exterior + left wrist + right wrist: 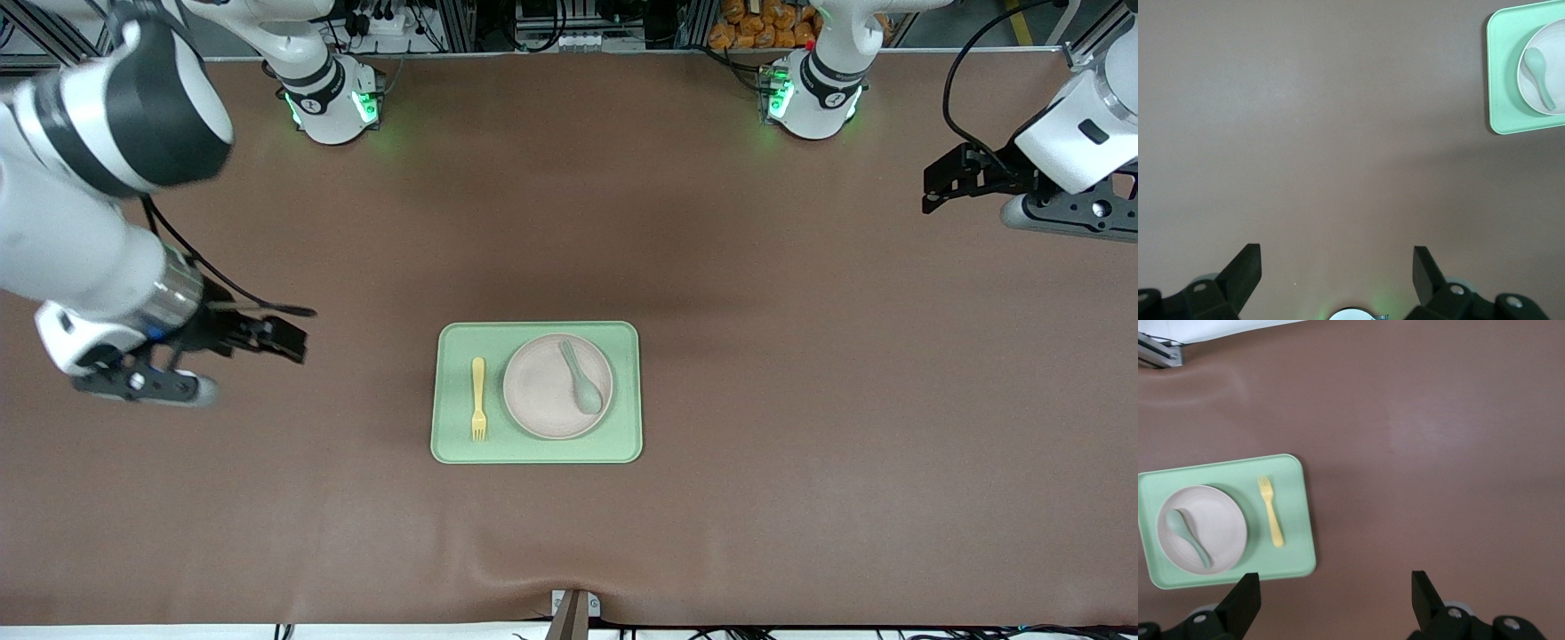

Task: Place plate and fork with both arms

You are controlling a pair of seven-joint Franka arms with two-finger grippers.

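Both my end effectors — left (933,191) and right (293,342) — hover spread apart over bare table, and the spoon (580,378) could slide off if I tilt the plate (542,400).

Plate (544,402): round, shallow, pale beige-pink, raised rim; lying flat inside light-green tray (453,444), on the half toward the left arm's end of the bench (800,400); muted green spoon (580,380) resting in it, bowl end nearer the front camera, handle slanting away.

Fork (479,399): small, pale yellow, slim handle, short tines; lying flat on the tray floor just beside the plate, apart from it, toward the right arm's end; handle farther from the front camera, tines nearer; shorter than the plate's width.

Both seen also in the right wrist view: plate (1221,520), fork (1271,511). Plate rim partly seen in the left wrist view (1528,90).
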